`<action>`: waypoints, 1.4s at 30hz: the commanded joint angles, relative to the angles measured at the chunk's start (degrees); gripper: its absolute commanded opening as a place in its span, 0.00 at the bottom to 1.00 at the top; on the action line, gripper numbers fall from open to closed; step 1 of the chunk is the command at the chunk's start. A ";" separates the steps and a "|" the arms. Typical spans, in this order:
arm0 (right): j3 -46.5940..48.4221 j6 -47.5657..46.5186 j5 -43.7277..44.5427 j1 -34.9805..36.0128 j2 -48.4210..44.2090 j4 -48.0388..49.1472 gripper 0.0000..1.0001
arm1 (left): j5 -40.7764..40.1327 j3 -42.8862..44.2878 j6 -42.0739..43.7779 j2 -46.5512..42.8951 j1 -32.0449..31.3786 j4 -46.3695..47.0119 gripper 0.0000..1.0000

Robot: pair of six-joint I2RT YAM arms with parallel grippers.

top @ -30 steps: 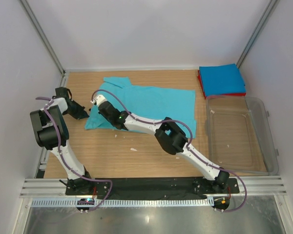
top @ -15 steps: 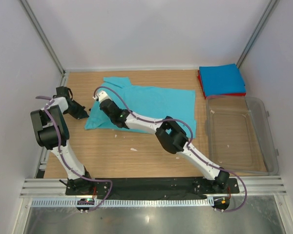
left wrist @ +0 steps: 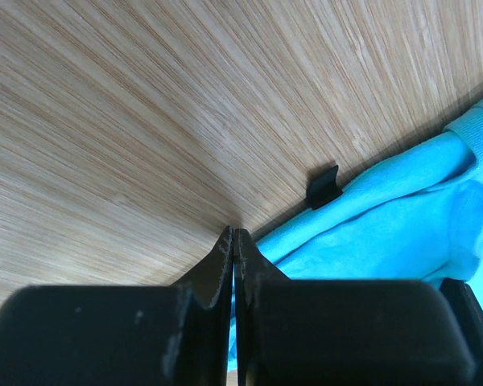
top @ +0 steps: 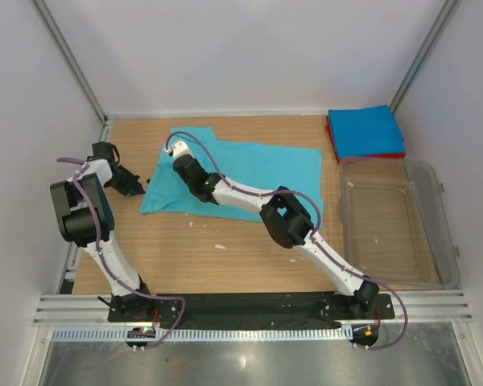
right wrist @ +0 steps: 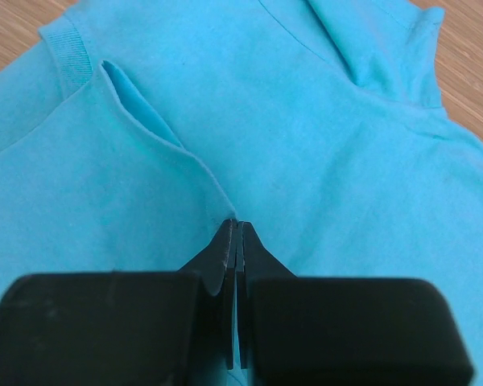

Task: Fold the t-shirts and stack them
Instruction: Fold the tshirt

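My left gripper [left wrist: 234,233] is shut and empty, and my right gripper [right wrist: 235,223] is clamped on the turquoise t-shirt [top: 258,165] near the tabletop's [top: 225,257] left edge. First fold, I reckon.

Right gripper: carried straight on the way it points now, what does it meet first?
The turquoise t-shirt: the right gripper, jaws shut, appears to pinch a raised fold of it, and more of the same cloth lies ahead. Depth is unclear.
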 commanded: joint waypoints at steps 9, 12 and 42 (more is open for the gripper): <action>2.77 3.39 1.83 -0.84 -2.05 2.75 0.01 | -5.85 0.81 1.31 2.11 0.10 -3.00 0.00; 2.77 4.00 2.62 -1.19 -2.05 2.75 0.01 | -6.11 0.72 1.31 2.11 0.02 -3.09 0.00; -2.05 8.40 2.89 -2.34 -4.42 4.33 0.01 | -5.32 -8.49 4.56 -17.74 -3.06 -5.90 0.20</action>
